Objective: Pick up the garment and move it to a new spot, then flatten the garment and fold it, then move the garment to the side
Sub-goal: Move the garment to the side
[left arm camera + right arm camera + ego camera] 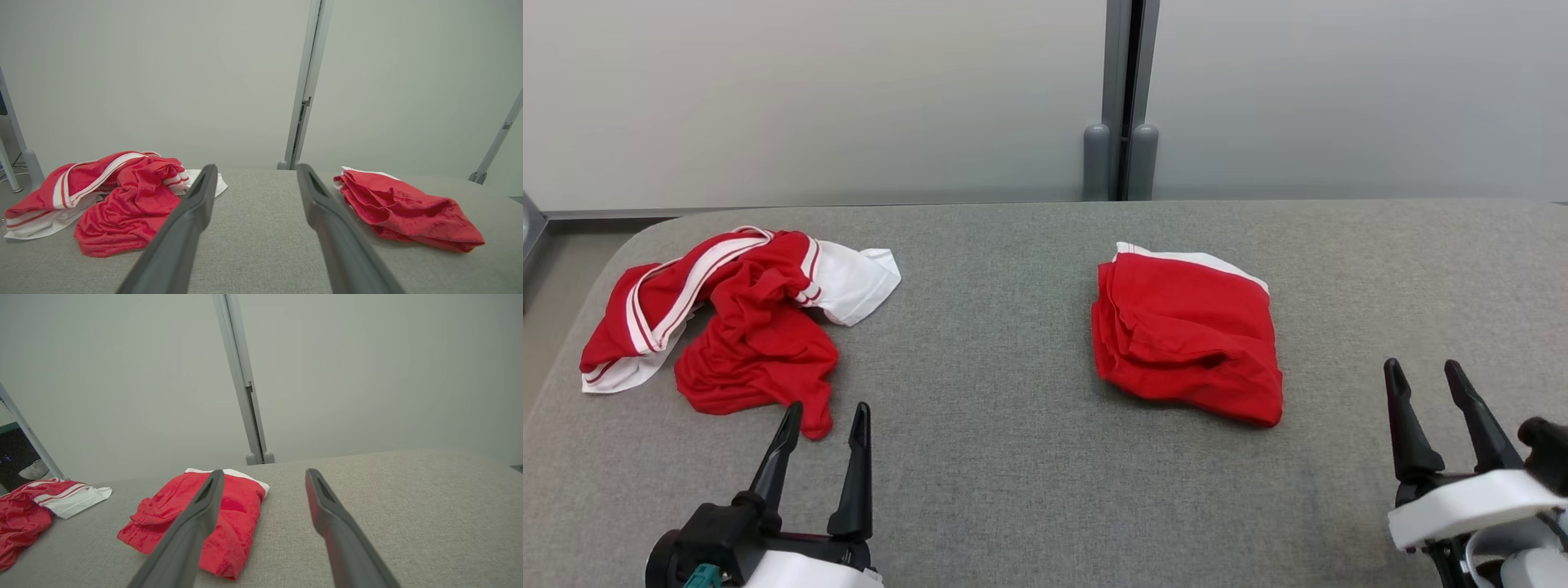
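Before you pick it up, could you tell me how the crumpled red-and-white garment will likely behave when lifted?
The crumpled garment looks floppy: its loose folds suggest it would sag and unfurl from one pinch. Thin fabric, probably light. On the textured table it may drag.

The left gripper (828, 408) and right gripper (1423, 366) each have two long, dark fingers tapering to points, set on black bases with white casings. A teal connector (698, 578) sits beside the left base.
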You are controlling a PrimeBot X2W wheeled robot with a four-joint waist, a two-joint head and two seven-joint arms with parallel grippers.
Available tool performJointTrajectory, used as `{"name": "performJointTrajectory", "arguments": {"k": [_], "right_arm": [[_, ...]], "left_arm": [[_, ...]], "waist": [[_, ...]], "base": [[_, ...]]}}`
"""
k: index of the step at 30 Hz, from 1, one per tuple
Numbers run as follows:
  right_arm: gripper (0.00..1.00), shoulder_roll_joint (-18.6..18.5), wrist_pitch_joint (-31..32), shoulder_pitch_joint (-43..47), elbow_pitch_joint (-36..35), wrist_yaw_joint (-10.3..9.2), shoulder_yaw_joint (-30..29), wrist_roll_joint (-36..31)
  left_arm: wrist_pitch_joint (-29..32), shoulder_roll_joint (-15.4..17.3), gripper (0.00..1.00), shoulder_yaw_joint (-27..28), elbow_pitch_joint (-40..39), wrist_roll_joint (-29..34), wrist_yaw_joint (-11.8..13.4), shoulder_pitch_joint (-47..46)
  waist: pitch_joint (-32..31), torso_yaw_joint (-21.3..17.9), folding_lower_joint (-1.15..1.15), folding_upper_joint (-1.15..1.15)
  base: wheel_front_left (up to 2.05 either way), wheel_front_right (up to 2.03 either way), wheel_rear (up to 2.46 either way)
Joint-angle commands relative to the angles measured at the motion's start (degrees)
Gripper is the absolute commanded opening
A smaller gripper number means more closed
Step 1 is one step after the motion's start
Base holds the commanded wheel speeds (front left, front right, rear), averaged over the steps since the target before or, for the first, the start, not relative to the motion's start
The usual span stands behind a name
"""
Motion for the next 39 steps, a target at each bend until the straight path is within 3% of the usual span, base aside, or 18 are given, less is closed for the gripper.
{"name": "performJointTrajectory", "arguments": {"k": [1,10,19,30,35,36,37,38,39], "right_arm": [[1.00,0.00,1.38,-1.77,1.04,0.02,-0.56,0.55],[1.00,-1.40,20.58,-15.42,11.76,0.02,0.60,4.18],[1.00,-2.40,34.48,-26.69,23.18,0.03,-0.68,8.11],[1.00,-0.62,42.47,-33.07,36.37,0.02,-3.48,12.59],[1.00,0.51,41.46,-33.83,37.96,0.02,-2.36,14.51],[0.83,0.50,40.92,-33.87,37.86,0.02,-2.03,14.78],[0.48,0.44,40.31,-33.89,37.82,0.02,-1.59,14.91],[0.38,0.27,39.71,-33.94,37.68,0.02,-1.13,15.15],[0.08,0.06,38.97,-34.02,37.47,0.02,-0.75,15.54]], "left_arm": [[-0.28,0.12,1.00,0.18,0.27,0.11,-0.44,-0.83],[-0.28,-0.10,1.00,0.37,1.52,0.21,-1.47,-3.62],[-0.28,-0.31,1.00,-0.21,3.05,-0.20,-2.28,-7.18],[-0.28,-0.49,1.00,-0.13,3.32,0.16,-2.91,-9.42],[-0.28,-0.54,1.00,0.08,3.58,0.42,-2.91,-9.82],[-0.28,-0.55,1.00,0.08,3.62,0.54,-2.94,-9.85],[-0.28,-0.56,1.00,0.07,3.65,0.60,-2.96,-9.90],[-0.28,-0.56,1.00,0.05,3.66,0.67,-2.94,-9.93],[-0.28,-0.57,1.00,0.02,3.64,0.67,-2.99,-9.93]], "waist": [[0.51,0.52,0.00,0.00],[4.30,3.82,0.00,0.00],[8.54,7.87,0.00,0.00],[11.55,10.48,0.00,0.00],[11.82,10.60,0.00,0.00],[11.69,10.49,0.00,0.00],[11.47,10.34,0.00,0.00],[11.20,10.14,0.00,0.00],[10.92,9.89,0.00,0.00]], "base": [[0.00,0.00,0.00],[0.00,0.00,0.00],[0.00,0.00,0.00],[0.00,0.00,0.00],[0.00,0.00,0.00],[0.00,0.00,0.00],[0.00,0.00,0.00],[0.00,0.00,0.00],[0.00,0.00,0.00]]}}
